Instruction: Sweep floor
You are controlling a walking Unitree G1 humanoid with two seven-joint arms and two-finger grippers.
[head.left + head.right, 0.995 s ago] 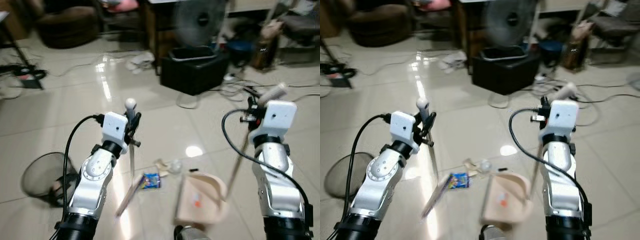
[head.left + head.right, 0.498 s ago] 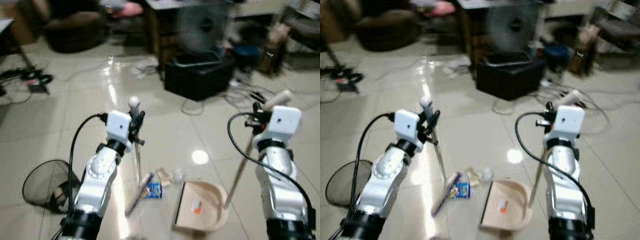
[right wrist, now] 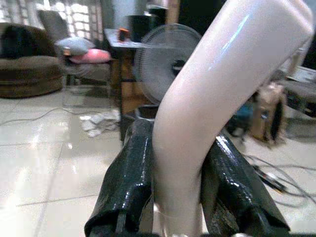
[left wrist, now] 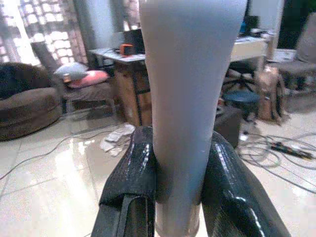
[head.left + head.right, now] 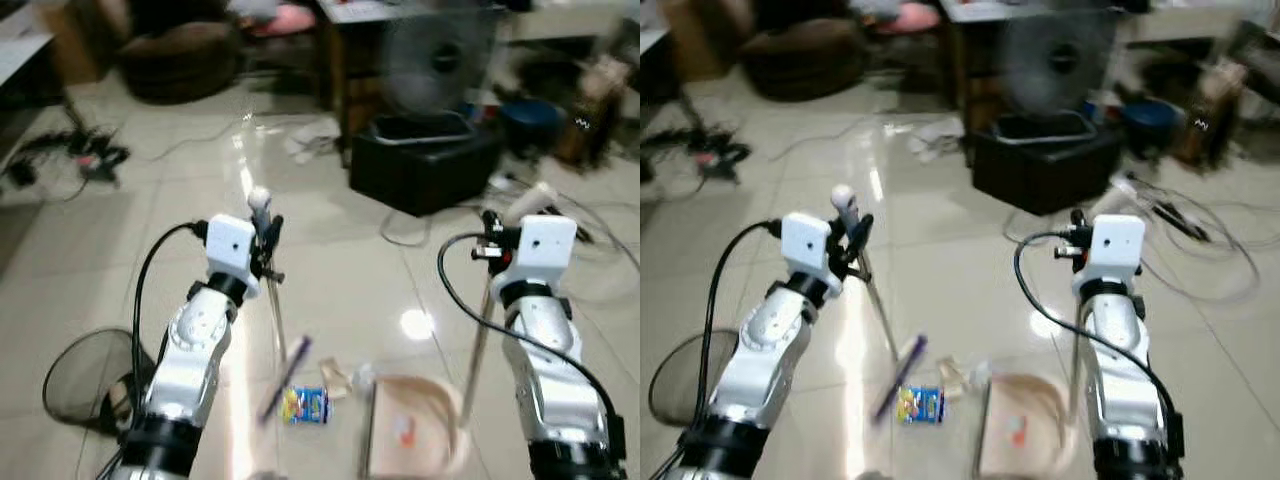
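A: Left wrist view: left end effector (image 4: 177, 197) clamped on broom handle (image 4: 190, 98); right end effector (image 3: 180, 197) clamped on dustpan handle (image 3: 207, 113).

B: Progress? Wrapper (image 5: 304, 405) at 9 o'clock of dustpan (image 5: 415, 440), unswept; orange scrap inside.

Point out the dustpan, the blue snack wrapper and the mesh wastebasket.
dustpan (image 5: 415, 440): left eye view, on its beige tray floor.
blue snack wrapper (image 5: 305, 405): left eye view, on the packet's middle.
mesh wastebasket (image 5: 75, 375): left eye view, on its dark mesh wall.
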